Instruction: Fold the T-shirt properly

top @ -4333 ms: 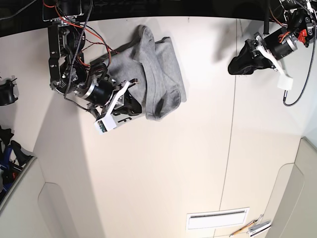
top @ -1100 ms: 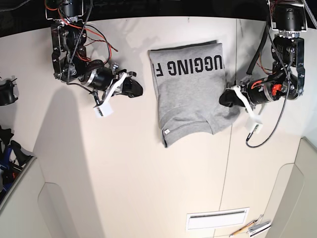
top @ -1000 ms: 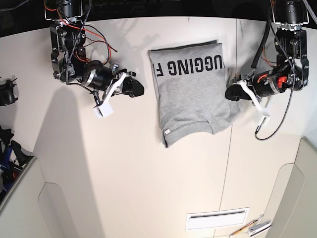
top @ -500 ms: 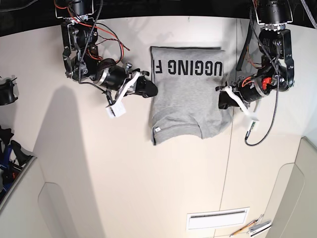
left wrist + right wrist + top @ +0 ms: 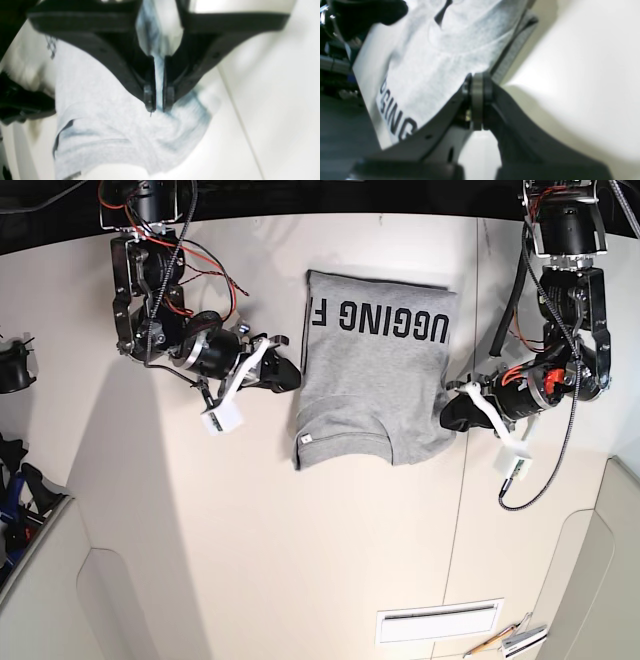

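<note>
Mid-fold: the shirt [image 5: 375,375] lies at the table's [image 5: 300,560] 12 o'clock, both grippers — left [image 5: 157,106], right [image 5: 477,83] — pinching its side edges; next, probably lay it flat.

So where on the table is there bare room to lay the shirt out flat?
The broad bare stretch of table below the T-shirt is free. It is crowded beside the shirt, where the right gripper and left gripper flank it.
</note>
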